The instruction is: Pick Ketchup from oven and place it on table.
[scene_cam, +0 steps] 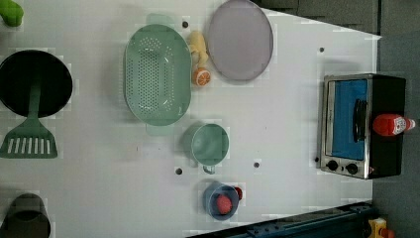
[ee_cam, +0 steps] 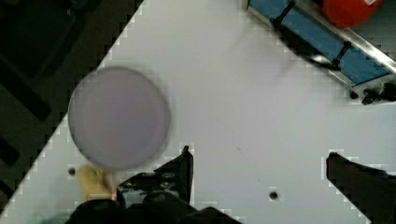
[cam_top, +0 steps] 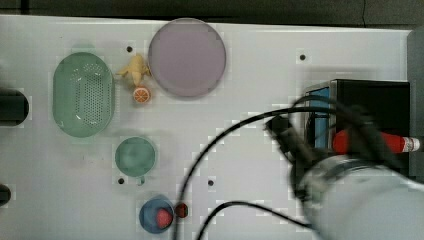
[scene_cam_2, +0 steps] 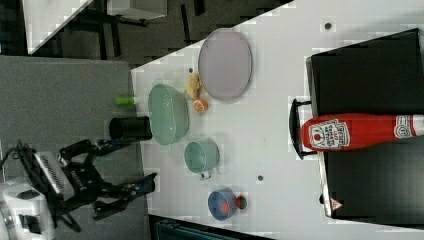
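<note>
While my gripper [ee_cam: 259,172] hangs over bare table [cam_top: 240,65] with its fingers spread wide and nothing between them, the ketchup [cam_top: 372,141] lies at about three o'clock from my wrist in the top view, on its side on the black top of the oven [cam_top: 380,97]. Its long axis runs front to back across the oven, base over the door handle, white cap toward the rear. To my mind the move ahead is a reach toward three o'clock. On the label in the right view [scene_cam_2: 330,134] I can only make out "TOMATO KETCHUP".
</note>
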Available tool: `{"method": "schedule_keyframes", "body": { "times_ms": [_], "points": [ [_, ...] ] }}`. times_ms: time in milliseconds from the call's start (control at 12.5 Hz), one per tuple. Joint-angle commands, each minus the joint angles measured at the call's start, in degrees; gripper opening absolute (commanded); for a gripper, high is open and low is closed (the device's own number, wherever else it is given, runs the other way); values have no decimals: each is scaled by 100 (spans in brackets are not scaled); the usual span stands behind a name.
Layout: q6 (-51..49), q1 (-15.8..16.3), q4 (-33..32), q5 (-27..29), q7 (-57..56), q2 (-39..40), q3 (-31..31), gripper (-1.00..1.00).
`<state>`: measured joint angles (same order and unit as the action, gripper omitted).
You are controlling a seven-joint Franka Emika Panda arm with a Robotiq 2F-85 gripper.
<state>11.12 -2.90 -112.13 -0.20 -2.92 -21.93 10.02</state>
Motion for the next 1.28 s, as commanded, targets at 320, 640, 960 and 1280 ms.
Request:
{"method": "schedule_keyframes", "body": {
  "times_ms": [320,640,960,1280],
  "points": [
    [451,-216,-148,35,266,814,1073,100],
    [1171,-237,-140,35,264,1439,1679,100],
    [2051,-252,-88,69,264,2259,2167,100],
    [2372,-310,125,534,472,3121,2424,100]
  ]
}}
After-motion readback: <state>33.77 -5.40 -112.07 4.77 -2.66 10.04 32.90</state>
